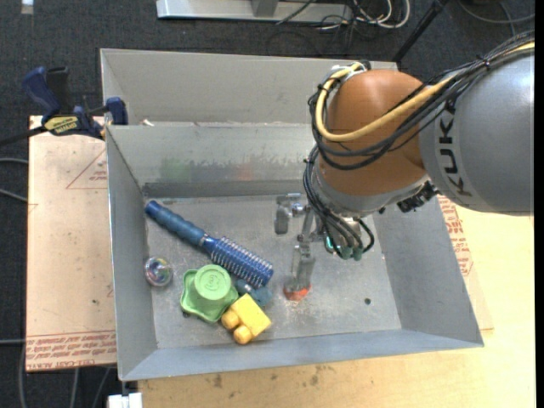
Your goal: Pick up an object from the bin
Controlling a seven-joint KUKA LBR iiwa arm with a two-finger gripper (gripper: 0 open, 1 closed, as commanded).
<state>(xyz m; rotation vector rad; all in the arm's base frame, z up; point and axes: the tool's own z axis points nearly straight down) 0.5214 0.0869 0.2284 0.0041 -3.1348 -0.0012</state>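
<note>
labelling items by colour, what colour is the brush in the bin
The brush is blue, handle and bristles alike; the camera view shows it best.

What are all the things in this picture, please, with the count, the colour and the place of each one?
hairbrush: 1, blue, lying slantwise on the bin floor, left of the middle
round cap-like thing: 1, green, front left, just in front of the brush head
block: 1, yellow, against the green thing's right front side
small ball: 1, shiny and clear-looking, far left of the floor
small piece: 1, red-orange, on the floor near the middle
bin: 1, grey metal, holding all of these
arm: 1, grey with an orange cover and cables, reaching in from the right
tool: 1, metal, hanging just above the red-orange piece
</note>
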